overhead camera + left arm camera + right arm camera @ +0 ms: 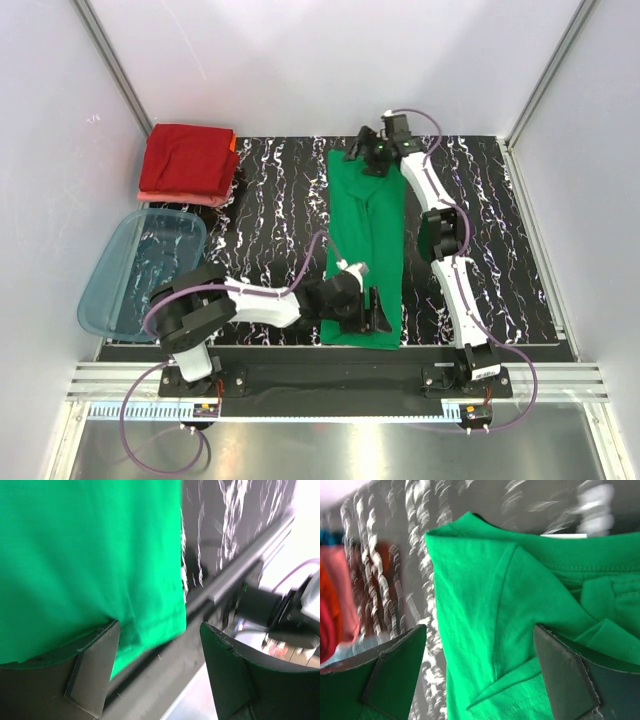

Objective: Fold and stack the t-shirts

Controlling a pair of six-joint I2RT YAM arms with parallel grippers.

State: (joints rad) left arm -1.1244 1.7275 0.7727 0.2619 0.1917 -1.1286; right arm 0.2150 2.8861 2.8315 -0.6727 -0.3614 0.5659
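Writing: a small white patch (563,536) sits at the far edge of the green shirt's collar, too blurred to read.
Shirt being worked: one bright green short-sleeved cotton t-shirt (365,240), folded lengthwise into a long strip. It lies flat on the black white-veined mat (280,200), running from the near edge to the far edge at mid-table.
Folded stack: one pile in the far left corner, with a dark red folded shirt (188,155) on top and a salmon-pink folded shirt (185,198) showing at its near edge. A thin orange edge (232,143) peeks out at the right; how many layers lie between I cannot tell.
Tub: one translucent blue plastic tub (92,285), on the left, near of the stack.
Left gripper (159,627): jaws wide apart, holding nothing. It is low over the shirt's near right corner; one finger lies on the cloth, and the hem corner sits between the two fingers.
Right gripper (480,628): jaws spread wide, gripping nothing. It hangs above the shirt's far end, with the shoulder seam and folded sleeve between its fingers.
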